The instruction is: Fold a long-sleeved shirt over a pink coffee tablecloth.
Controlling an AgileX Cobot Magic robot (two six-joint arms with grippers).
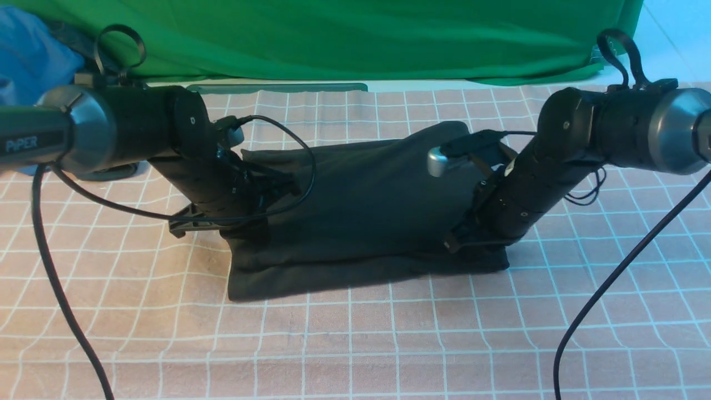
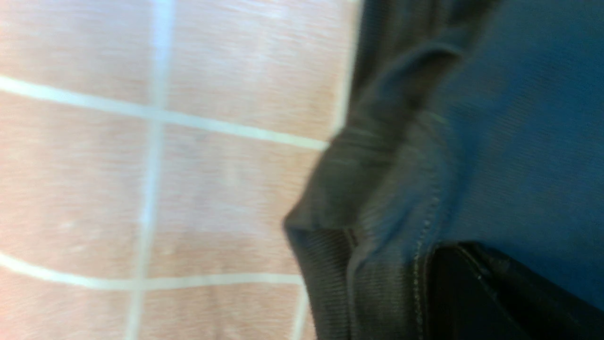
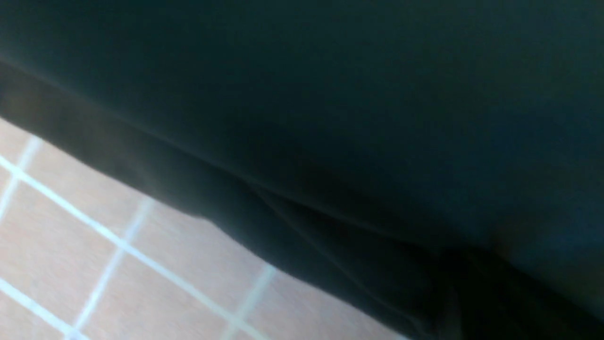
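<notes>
The long-sleeved shirt [image 1: 355, 222] lay folded at the middle of the pink coffee tablecloth [image 1: 355, 344]. The left arm [image 1: 139, 133] reached onto its left edge, the right arm [image 1: 555, 161] onto its right. A green cloth [image 1: 333, 39] hung behind.

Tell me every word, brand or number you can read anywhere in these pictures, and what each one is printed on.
"PiPER": pale letters on the dark forearm tube of the left arm, front view.
On the long-sleeved shirt: no print shows; it lies folded.
On the pink coffee tablecloth: only a white grid, no writing.
Both wrist views: blurred cloth, nothing to read.
</notes>
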